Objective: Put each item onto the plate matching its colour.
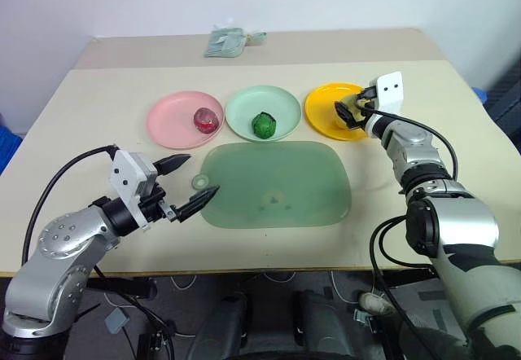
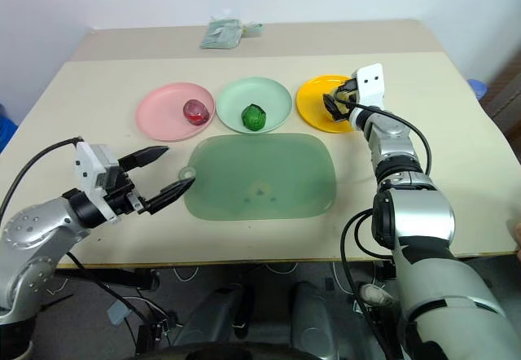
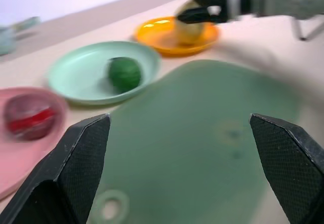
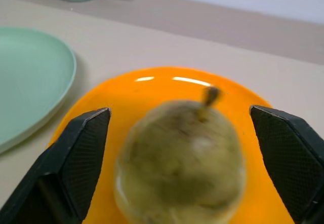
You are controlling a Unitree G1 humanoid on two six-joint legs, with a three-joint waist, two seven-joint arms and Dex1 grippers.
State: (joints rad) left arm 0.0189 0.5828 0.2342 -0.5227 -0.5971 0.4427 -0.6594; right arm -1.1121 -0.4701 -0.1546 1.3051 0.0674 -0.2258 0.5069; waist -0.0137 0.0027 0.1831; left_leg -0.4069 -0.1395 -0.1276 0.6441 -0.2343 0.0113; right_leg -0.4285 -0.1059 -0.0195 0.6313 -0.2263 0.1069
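Observation:
Three plates stand in a row at mid-table. The dark red fruit [image 1: 205, 118] lies on the pink plate [image 1: 171, 128]. On the mint green plate [image 1: 242, 106] rests the dark green ball [image 1: 263, 125]. The pale yellow pear [image 4: 179, 158] sits over the orange-yellow plate [image 1: 321, 112], between the wide-apart fingers [image 4: 81, 148] of my right gripper [image 1: 352, 109], which is open and not clamping it. My left gripper [image 1: 199, 175] hangs open and empty just off the left edge of the large green mat [image 1: 277, 185].
A clear plastic bag [image 1: 228, 41] lies at the far edge of the beige table [image 1: 106, 99]. The mat has a small round hole [image 1: 199, 182] near its left edge. Something blue [image 1: 480, 95] stands beyond the table's right side.

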